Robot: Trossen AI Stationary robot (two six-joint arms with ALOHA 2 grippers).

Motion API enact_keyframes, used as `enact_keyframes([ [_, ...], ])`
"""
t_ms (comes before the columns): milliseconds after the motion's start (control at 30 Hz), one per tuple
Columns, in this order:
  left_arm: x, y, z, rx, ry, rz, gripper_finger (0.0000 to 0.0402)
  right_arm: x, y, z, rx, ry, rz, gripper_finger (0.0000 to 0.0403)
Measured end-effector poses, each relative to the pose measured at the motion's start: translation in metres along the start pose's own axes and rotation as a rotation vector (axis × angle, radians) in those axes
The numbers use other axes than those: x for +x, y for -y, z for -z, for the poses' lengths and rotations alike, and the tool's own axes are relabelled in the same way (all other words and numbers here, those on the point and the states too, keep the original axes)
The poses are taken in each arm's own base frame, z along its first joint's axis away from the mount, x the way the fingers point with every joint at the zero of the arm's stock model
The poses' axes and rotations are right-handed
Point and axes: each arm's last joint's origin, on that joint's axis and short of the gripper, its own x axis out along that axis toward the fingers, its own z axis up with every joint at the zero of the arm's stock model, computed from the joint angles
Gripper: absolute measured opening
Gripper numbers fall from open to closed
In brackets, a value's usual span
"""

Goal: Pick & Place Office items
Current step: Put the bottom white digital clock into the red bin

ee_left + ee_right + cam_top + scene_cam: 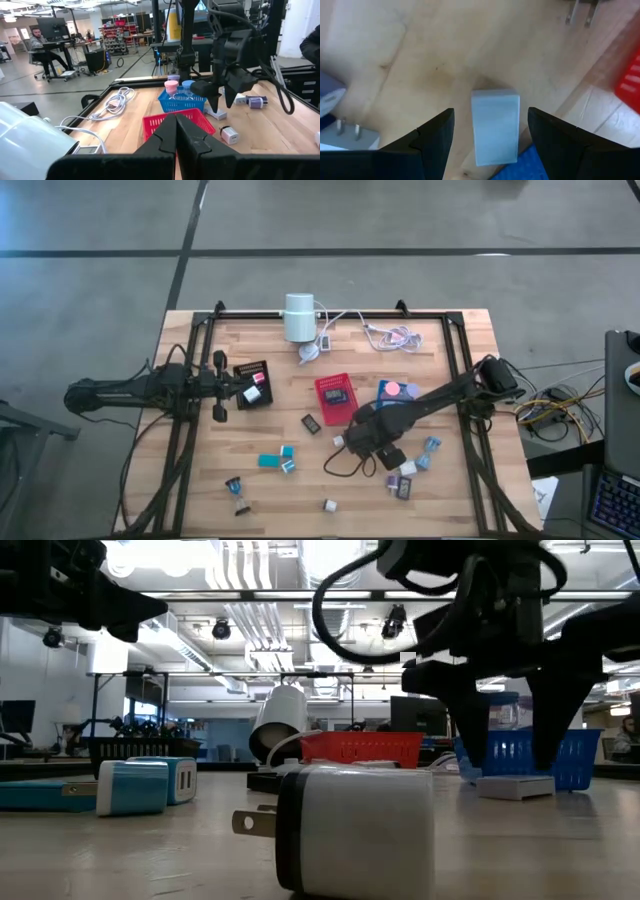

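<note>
1. Office items lie scattered over the table (190,490): teal blocks (277,460) left of centre, a white plug (350,832) at the front edge, more small pieces (405,480) at the right front.
2. A white block (495,125) lies flat on the wood between the right gripper's (490,142) spread fingers, untouched.
3. Close around it: a red tray (335,398), a blue tray (383,392) holding a pink-topped sand timer, and a loose plug (229,135).
4. At the back stand a white cylinder (298,317) and its cables (390,335).
5. The left gripper (176,131) is closed and empty, hovering by a black tray (262,370) at the left.
</note>
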Motion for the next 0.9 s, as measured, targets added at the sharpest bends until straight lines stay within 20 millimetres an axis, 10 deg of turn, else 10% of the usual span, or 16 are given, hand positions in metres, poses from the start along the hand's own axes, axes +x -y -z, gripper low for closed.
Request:
enact_keyframes([
  [900, 0.000, 0.000, 0.000, 0.003, 0.000, 0.000, 0.0005, 0.017, 0.003, 0.007, 0.037, 0.026, -0.007, 0.0230],
])
